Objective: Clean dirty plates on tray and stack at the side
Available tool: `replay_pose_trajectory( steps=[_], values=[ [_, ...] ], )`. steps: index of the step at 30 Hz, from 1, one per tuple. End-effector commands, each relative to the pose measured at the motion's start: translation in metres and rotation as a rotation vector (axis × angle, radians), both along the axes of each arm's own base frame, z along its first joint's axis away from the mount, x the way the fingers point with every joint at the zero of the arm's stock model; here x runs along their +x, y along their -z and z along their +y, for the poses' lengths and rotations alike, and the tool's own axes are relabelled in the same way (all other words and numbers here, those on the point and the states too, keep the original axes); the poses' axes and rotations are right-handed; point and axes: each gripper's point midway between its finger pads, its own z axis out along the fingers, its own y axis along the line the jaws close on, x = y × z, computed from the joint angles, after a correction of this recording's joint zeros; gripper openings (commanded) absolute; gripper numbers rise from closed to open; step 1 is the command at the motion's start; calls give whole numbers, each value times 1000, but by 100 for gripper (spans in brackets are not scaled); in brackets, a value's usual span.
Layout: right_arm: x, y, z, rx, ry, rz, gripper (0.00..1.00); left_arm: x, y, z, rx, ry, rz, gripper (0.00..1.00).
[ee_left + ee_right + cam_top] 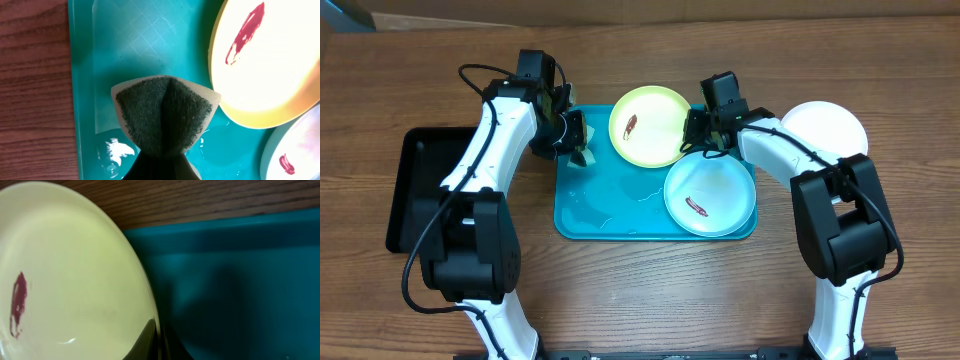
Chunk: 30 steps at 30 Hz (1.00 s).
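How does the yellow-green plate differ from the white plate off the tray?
The yellow-green plate sits on the tray; the white plate rests on the table. The yellow-green plate bears a red smear; the white plate shows none. The right claw grips only the yellow-green plate. Both are round.

**A:** Overhead view: how is the scene lit?

**B:** Brightly and evenly from above. The white plate (835, 122) is blown out almost to featureless white. Shadows on the wooden table (650, 290) are soft.

**A:** And the wrist views?

**B:** Left wrist: sharp. The yellow-green plate (270, 65) glares pale at its centre, wet patches on the tray (150, 40) glint white, and the sponge (165, 115) shows crisp texture.
Right wrist: dimmer and soft throughout. A broad shadow darkens the tray floor, and one small highlight sits on the plate.
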Motion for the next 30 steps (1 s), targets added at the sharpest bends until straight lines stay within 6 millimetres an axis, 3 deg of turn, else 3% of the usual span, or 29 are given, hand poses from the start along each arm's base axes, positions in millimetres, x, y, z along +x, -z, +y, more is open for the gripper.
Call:
replay_pose_trajectory(
  steps=[1,14,21,26,30],
  values=[
    [-6,-3,22,56,-63,16,4,2,-8,-2,-11,-1,-24,4],
    [-58,-1,91,140,-197,122,4,15,-21,-6,-31,54,-106,4],
    [-75,12,92,-6,-130,130,4,15,-32,-9,-42,61,-134,4],
    [-97,15,107,-50,-174,147,4,-2,-18,-10,-40,59,-56,4],
    [-96,10,99,-174,-122,107,4,-18,-2,-17,-45,32,11,4]
  ],
)
